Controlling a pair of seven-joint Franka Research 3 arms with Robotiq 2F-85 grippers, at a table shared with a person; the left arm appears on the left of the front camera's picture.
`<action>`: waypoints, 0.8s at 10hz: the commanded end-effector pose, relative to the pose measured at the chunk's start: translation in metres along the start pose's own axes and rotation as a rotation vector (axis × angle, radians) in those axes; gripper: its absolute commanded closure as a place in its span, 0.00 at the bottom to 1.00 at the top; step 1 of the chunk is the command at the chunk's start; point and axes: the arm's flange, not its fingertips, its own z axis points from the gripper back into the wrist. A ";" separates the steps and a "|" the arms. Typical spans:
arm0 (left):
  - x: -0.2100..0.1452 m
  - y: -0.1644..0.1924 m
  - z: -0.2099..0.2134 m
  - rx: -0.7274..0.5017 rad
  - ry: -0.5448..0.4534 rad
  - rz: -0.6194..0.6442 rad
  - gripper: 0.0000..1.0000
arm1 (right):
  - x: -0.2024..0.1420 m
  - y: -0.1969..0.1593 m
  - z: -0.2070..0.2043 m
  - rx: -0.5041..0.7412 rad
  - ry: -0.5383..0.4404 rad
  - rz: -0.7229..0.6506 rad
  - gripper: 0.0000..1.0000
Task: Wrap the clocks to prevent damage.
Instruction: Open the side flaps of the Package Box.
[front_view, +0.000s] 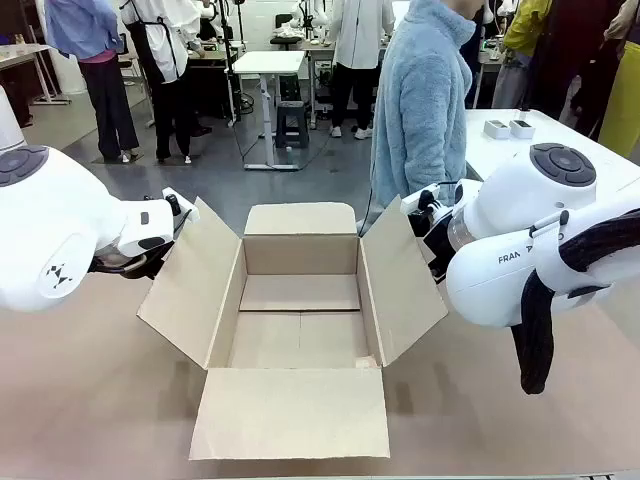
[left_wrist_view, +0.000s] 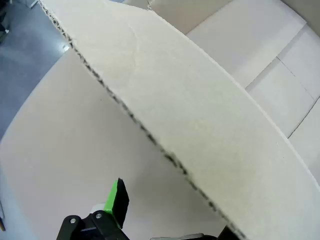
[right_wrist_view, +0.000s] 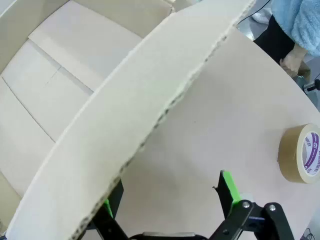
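From my station I see the open cardboard box (front_view: 300, 290) in the middle of the brown worktop (front_view: 100, 420), all four flaps splayed outward and its floor showing bare cardboard. Where the clocks lie I cannot tell from these views, so I cannot place them against either set of jaws.

The left gripper (left_wrist_view: 172, 207) sits at the outer side of the box's left flap (front_view: 190, 285). In the left wrist view its jaws stand wide apart. One green-padded finger (left_wrist_view: 117, 200) is over the worktop on the outside of the flap. The flap's corrugated edge runs diagonally across and covers the other finger at the bottom right. I read that as the flap edge lying between the jaws, with no grip on it.

The right gripper (right_wrist_view: 170, 182) is at the right flap (front_view: 400, 285), jaws likewise wide open and holding nothing. One green pad (right_wrist_view: 229, 192) stands clear over the worktop, and the flap's edge crosses in front of the opposite finger. Whether that finger touches the cardboard I cannot tell.

A brown tape roll (right_wrist_view: 301, 152) lies flat on the worktop outside the box, well apart from the right jaws. A person in a light blue fleece (front_view: 425, 100) stands at the far side, one hand (right_wrist_view: 292, 62) near the worktop's edge.
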 end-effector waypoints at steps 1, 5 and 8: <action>0.000 0.000 0.000 0.000 0.000 0.000 0.00 | 0.000 0.000 0.000 0.000 0.000 0.000 0.00; 0.000 0.000 0.000 0.000 0.000 0.000 0.00 | 0.000 0.000 0.000 0.000 0.000 0.000 0.00; 0.000 0.000 0.000 0.000 0.000 0.000 0.00 | 0.000 0.000 0.000 0.000 0.000 0.000 0.00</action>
